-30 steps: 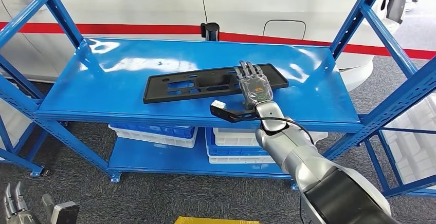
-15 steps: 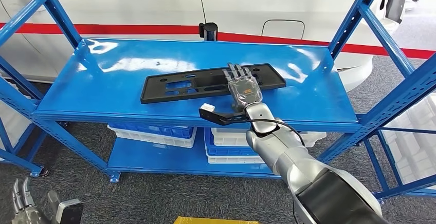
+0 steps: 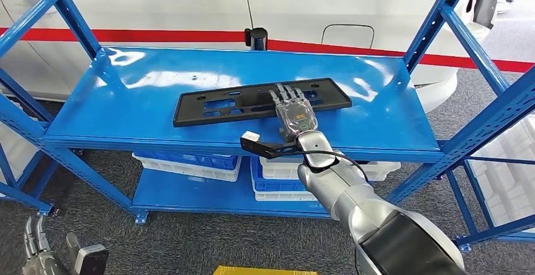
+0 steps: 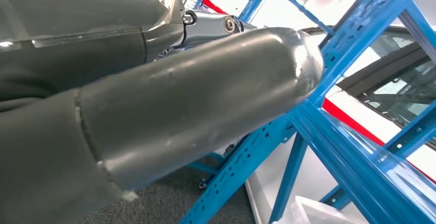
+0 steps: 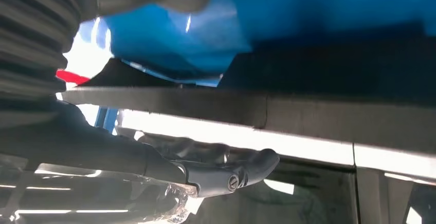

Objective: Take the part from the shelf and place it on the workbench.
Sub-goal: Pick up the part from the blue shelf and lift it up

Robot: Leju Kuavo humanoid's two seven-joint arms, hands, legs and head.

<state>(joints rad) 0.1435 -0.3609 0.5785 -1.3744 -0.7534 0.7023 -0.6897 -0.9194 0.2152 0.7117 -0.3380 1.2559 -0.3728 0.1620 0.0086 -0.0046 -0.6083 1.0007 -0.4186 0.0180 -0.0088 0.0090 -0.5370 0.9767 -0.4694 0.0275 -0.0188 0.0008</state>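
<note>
Part (image 3: 252,101) flat on shelf (image 3: 126,108), long axis along it.
Right hand (image 3: 295,112) lies on part, fingers apart; left hand (image 3: 38,256) fingers unclear; bins (image 3: 189,163) below shelf, contents hidden.

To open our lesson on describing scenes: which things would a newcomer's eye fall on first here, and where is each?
First, the long black part lying flat across the glossy blue shelf, with the silver arm's right hand spread over it right of its middle. Then the left hand, low over grey floor.
</note>
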